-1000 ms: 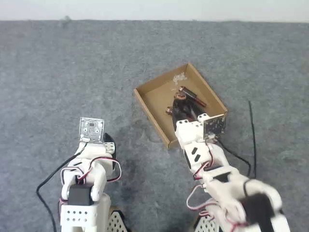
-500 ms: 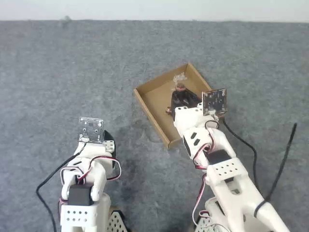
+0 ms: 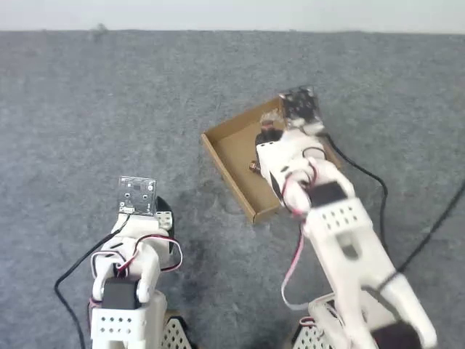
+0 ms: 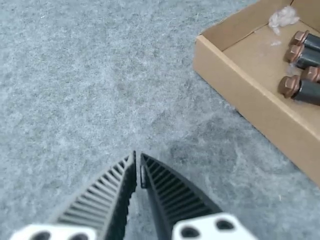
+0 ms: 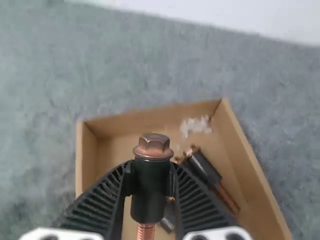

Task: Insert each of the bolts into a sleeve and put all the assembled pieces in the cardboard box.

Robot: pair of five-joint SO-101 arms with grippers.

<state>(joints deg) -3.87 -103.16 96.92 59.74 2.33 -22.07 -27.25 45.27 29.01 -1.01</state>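
Observation:
My right gripper (image 5: 151, 172) is shut on an assembled piece (image 5: 150, 192), a black sleeve with a copper bolt head on top. It hangs upright above the cardboard box (image 5: 102, 145). Below it in the box lies another assembled piece (image 5: 206, 171). In the high view the right arm stretches over the cardboard box (image 3: 231, 149), its gripper (image 3: 267, 144) above the box's middle, and a copper bolt head (image 3: 253, 166) shows beside it. My left gripper (image 4: 138, 161) is shut on nothing, low over the grey carpet. From there, several assembled pieces (image 4: 299, 90) lie inside the box (image 4: 240, 97).
A tuft of white fluff (image 5: 195, 125) sits in the far corner of the box. The left arm (image 3: 134, 240) stays at the near left, well away from the box. A black cable (image 3: 370, 182) trails right of the right arm. Grey carpet (image 3: 109, 102) spreads all around.
The right arm has stretched forward and risen over the box, its wrist swinging from the near rim toward the far corner. The left arm has kept still.

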